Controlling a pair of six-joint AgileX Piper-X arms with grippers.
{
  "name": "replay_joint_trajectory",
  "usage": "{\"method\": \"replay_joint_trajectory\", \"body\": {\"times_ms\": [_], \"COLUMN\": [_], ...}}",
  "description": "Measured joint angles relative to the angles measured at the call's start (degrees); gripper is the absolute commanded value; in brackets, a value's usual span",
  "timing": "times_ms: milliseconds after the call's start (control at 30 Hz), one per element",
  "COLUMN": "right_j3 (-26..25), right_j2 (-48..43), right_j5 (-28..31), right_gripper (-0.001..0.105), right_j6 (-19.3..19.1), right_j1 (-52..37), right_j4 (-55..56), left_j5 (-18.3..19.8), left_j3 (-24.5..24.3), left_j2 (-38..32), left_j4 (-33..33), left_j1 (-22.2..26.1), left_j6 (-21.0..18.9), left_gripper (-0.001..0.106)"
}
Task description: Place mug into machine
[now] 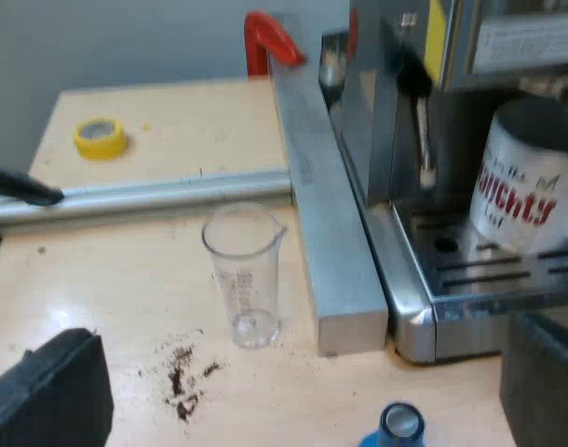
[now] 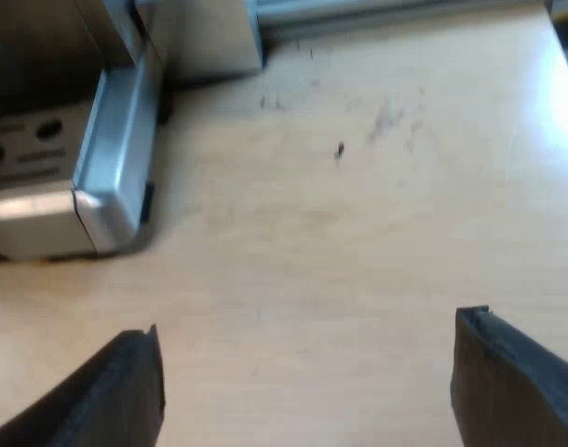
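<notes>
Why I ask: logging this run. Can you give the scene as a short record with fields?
mug: standing on drip tray
measuring glass: upright, empty, on table
coffee grounds: spilled beside measuring glass
tamper: blue, near coffee grounds
left gripper: open, empty, above table
right gripper: open, empty, over table by espresso machine

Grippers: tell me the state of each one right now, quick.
Left gripper: open, holding nothing.
Right gripper: open, holding nothing, above the table.
</notes>
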Motion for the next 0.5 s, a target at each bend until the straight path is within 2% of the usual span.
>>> {"method": "replay_joint_trajectory", "body": {"times_ms": [233,500], "right_j3": [2.25,2.25], "right_j2": [0.00,0.00], "right_j5": [-0.14,-0.14], "right_gripper": [0.066,0.066], "right_j6": [0.09,0.19], "right_j1": [0.00,0.00], "right_j4": [-0.90,-0.90], "left_j5": [3.83,4.06], "left_j3": [8.87,9.42], "left_j2": [0.12,0.12], "left_j4": [-4.20,-6.39], "left_j1": [0.00,0.00], "left_j6": [0.00,0.00], "left_gripper": [0.085,0.085]}}
